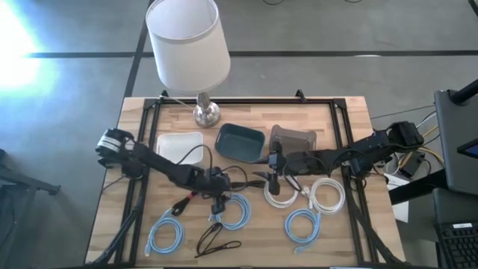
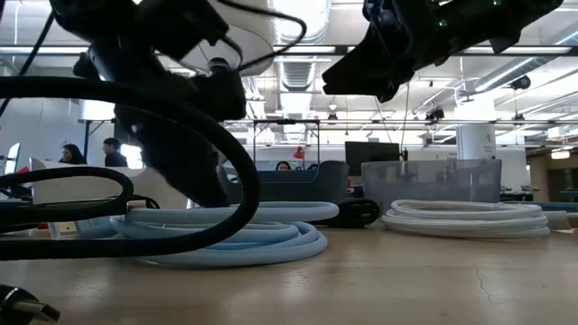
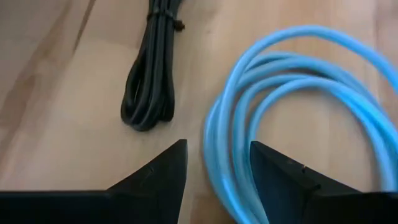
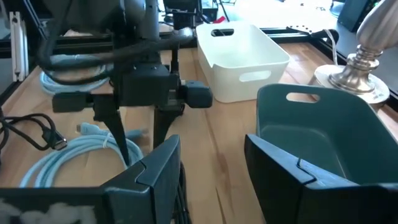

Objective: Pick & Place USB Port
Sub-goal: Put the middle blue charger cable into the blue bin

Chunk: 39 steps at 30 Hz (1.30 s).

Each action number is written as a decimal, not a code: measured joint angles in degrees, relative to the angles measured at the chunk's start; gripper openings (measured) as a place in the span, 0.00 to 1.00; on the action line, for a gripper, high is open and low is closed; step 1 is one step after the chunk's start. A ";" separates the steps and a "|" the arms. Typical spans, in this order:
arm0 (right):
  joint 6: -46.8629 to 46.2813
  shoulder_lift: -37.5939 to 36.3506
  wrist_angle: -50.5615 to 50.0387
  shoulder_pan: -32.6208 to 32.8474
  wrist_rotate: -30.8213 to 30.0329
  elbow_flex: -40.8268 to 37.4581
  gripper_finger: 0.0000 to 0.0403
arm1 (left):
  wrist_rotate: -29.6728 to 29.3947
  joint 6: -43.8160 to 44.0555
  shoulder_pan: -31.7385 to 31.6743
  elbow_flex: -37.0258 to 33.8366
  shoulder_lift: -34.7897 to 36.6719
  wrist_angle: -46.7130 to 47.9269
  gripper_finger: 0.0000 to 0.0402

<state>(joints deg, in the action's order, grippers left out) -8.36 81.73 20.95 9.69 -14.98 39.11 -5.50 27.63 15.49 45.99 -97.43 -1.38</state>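
Left hand [image 3: 214, 171] open narrow, low over the blue cable coil [image 3: 292, 118] beside the bundled black USB cable [image 3: 149, 81] on the counter [image 3: 56, 124], risks snagging blue loops instead; right hand [image 4: 211, 168] part open, empty, mid-counter.

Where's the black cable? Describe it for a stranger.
Start at the lamp and cross to the middle of the table. There, just past the left gripper, lies the black cable: a slim tied bundle, unlike the round blue coils beside it.
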 joint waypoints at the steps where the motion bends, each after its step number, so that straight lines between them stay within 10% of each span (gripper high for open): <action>1: 0.00 0.00 -0.07 0.00 0.00 -0.01 0.43 | -0.12 0.32 0.03 -0.04 -0.77 -0.10 0.45; 17: 0.00 0.00 -0.16 0.02 -0.04 -0.02 0.43 | -1.64 -0.23 2.84 0.73 3.70 0.39 0.07; 39: 0.05 -11.60 -12.54 0.04 -0.20 -0.02 0.43 | -43.08 -23.90 1.00 7.20 17.64 11.01 0.09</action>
<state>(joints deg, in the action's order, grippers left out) -8.31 70.13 8.41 9.74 -15.18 39.09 -48.59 3.73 16.50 53.19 -79.79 9.63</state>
